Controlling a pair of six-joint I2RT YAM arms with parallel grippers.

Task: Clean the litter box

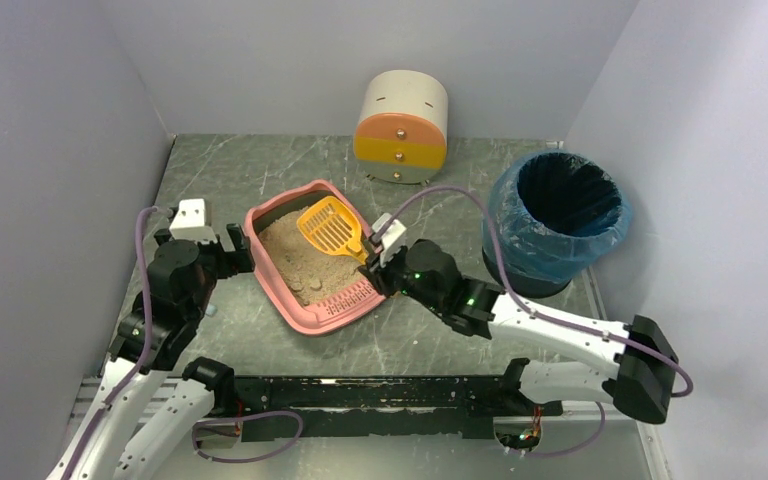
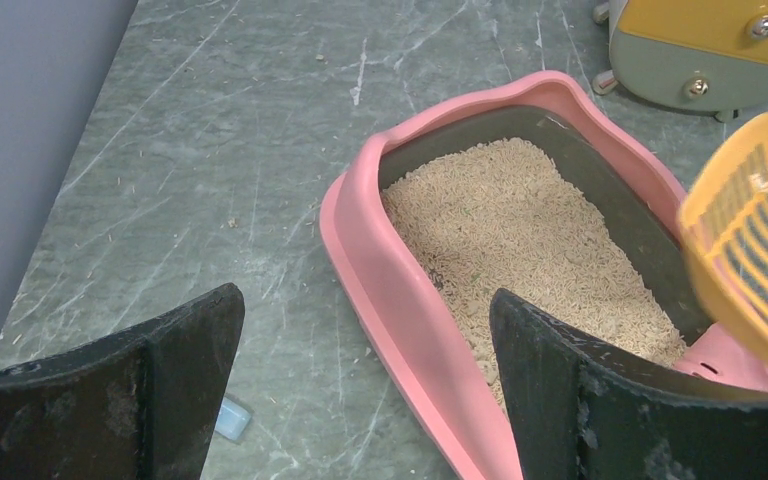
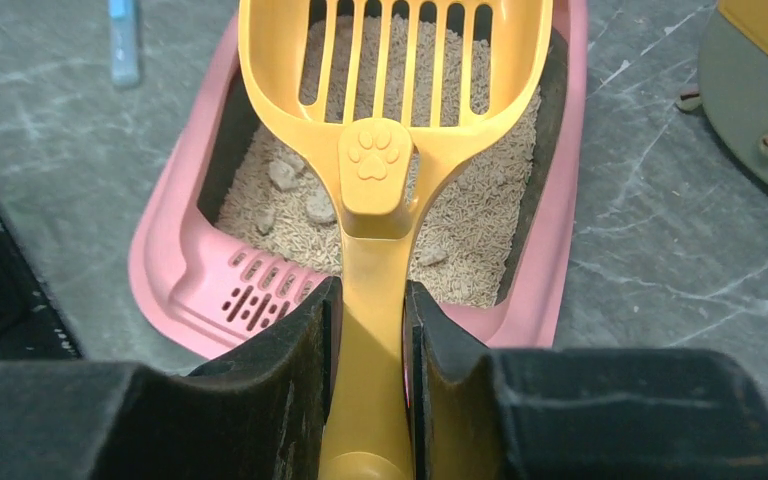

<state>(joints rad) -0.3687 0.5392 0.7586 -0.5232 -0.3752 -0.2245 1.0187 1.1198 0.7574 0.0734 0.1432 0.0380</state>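
Note:
The pink litter box (image 1: pixel 266 270) sits mid-table with beige litter and a few pale clumps (image 3: pixel 302 195) near its slotted ledge (image 3: pixel 250 290). My right gripper (image 1: pixel 378 262) is shut on the handle of a yellow slotted scoop (image 1: pixel 330 228), holding its empty head above the litter; in the right wrist view the scoop (image 3: pixel 392 60) hangs over the tray (image 3: pixel 550 270). My left gripper (image 1: pixel 240 245) is open and empty, held in the air by the tray's left rim (image 2: pixel 400 300). The scoop also shows in the left wrist view (image 2: pixel 750 240).
A round bin with a blue liner (image 1: pixel 558 218) stands to the right of the tray. A cream-and-orange round drawer unit (image 1: pixel 402 128) stands at the back. A small pale blue object (image 2: pixel 230 418) lies on the table left of the tray. Grey walls enclose the table.

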